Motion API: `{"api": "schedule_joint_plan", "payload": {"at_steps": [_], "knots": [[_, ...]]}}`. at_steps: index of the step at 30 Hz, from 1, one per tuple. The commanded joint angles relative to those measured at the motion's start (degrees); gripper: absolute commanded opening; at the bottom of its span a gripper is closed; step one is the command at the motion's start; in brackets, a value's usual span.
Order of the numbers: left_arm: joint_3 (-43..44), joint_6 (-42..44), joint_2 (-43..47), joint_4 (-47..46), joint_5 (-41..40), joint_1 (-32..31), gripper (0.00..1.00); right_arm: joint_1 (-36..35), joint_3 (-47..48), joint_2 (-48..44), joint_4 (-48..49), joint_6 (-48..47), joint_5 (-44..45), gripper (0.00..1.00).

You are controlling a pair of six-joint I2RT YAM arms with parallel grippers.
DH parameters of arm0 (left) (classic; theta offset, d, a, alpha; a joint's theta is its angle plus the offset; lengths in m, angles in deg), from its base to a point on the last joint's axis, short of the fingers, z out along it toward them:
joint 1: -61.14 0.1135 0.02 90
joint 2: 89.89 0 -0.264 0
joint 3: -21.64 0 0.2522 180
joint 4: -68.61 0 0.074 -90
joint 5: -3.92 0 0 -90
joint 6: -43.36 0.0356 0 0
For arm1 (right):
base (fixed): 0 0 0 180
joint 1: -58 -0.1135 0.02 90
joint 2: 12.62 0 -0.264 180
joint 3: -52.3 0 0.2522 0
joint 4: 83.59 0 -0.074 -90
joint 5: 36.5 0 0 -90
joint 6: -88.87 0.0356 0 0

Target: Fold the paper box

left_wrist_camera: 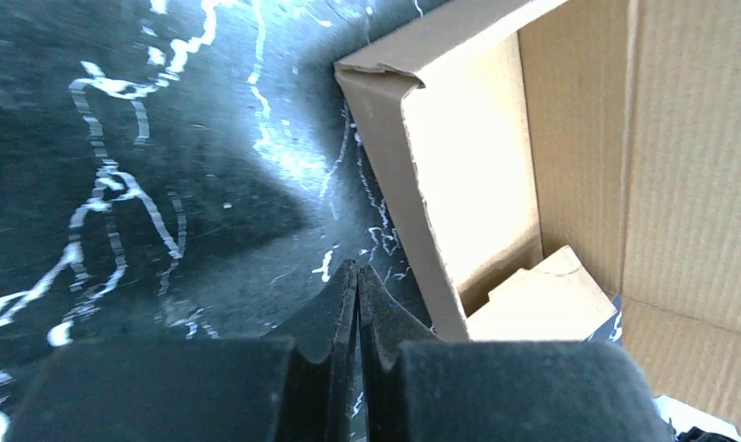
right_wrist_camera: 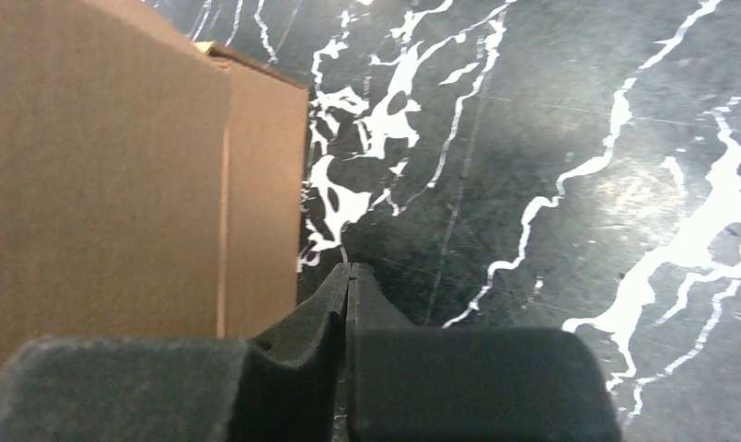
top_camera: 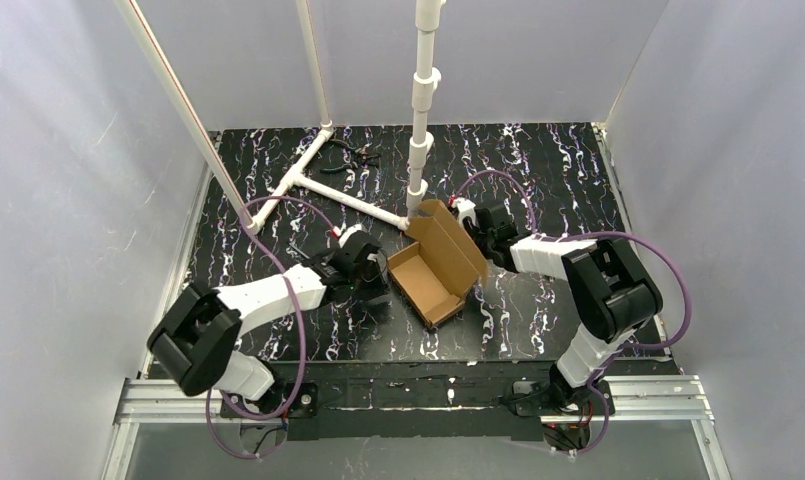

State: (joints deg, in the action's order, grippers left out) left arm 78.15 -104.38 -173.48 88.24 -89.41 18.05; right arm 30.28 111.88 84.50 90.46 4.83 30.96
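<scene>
The paper box point(top_camera: 433, 265) is a brown cardboard mailer in the middle of the black marbled table, its tray formed and its lid standing open towards the right. My left gripper point(top_camera: 380, 275) is shut and empty just left of the tray's left wall; the left wrist view shows its tips point(left_wrist_camera: 357, 269) beside that wall point(left_wrist_camera: 412, 203) and a loose inner flap point(left_wrist_camera: 541, 299). My right gripper point(top_camera: 475, 232) is shut and empty, just right of the raised lid; the right wrist view shows its tips point(right_wrist_camera: 350, 269) next to the lid's outer face point(right_wrist_camera: 99, 166).
A white PVC pipe frame point(top_camera: 318, 185) lies on the table behind the box, with an upright pipe point(top_camera: 422, 110) just behind the lid. A small dark tool point(top_camera: 358, 152) lies at the back. White walls enclose the table on three sides.
</scene>
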Motion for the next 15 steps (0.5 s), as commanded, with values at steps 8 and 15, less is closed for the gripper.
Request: {"api": "schedule_joint_plan", "payload": {"at_steps": [8,15], "knots": [[5.8,7.8,-3.4,7.5,-4.2,7.7,0.0,-0.6,7.1,6.7,-5.5,-3.7,7.6,0.1],[12.4,8.2,-12.7,4.0,0.6,7.8,0.0,-4.6,7.9,7.8,-6.3,-5.4,6.8,0.09]]}}
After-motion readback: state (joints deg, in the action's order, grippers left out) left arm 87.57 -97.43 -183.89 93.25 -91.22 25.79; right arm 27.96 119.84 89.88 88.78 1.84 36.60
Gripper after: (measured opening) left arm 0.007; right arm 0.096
